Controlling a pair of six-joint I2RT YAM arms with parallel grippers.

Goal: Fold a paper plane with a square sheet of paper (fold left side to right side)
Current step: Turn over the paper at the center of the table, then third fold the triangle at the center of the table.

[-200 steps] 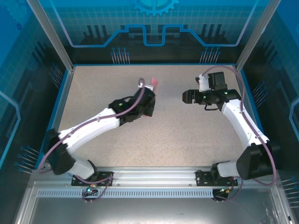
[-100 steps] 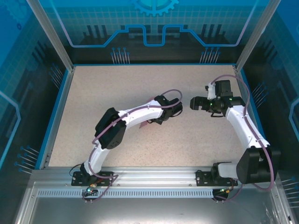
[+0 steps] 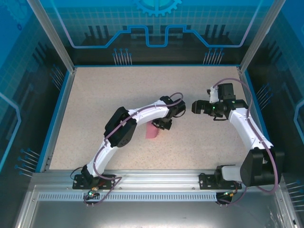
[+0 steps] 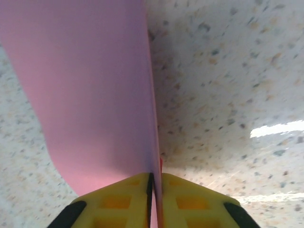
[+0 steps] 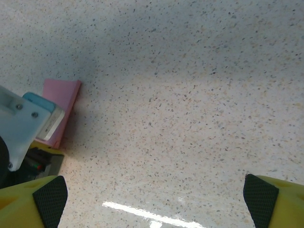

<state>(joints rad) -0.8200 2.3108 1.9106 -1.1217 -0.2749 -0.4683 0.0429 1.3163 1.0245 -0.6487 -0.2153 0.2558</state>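
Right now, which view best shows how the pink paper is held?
Left wrist: close up, the pink paper is pinched in the left end effector. Top external shows a small pink strip by that end effector; right wrist shows one corner.

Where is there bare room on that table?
Bare: the table's far-left stretch between blue rim and left arm, and the near patch between pink paper and right arm. Crowded: the middle, where left hand and right hand come close.

One pink paper (image 3: 153, 132); two arms (image 3: 142, 114) (image 3: 247, 127)
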